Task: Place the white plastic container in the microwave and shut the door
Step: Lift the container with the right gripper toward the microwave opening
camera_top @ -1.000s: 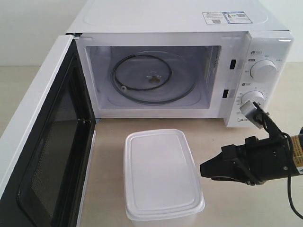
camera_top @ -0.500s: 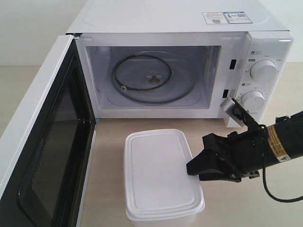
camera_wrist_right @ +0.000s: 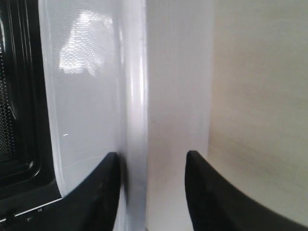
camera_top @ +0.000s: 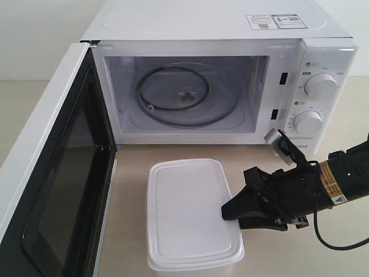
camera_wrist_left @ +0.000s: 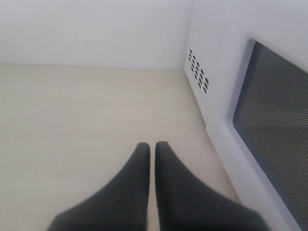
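The white, translucent, rectangular plastic container (camera_top: 190, 213) is seated on the pale tabletop (camera_top: 132, 173) at 6 o'clock of the white boxy microwave (camera_top: 207, 23), whose door (camera_top: 34, 144) is swung open at 9 o'clock, the container's 3 o'clock rim being straddled by the spread right gripper (camera_top: 228, 210), while the left gripper (camera_wrist_left: 150, 144) is pressed together.

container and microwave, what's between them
Only a bare strip of table lies between the container and the microwave's open front; the exterior view shows it.
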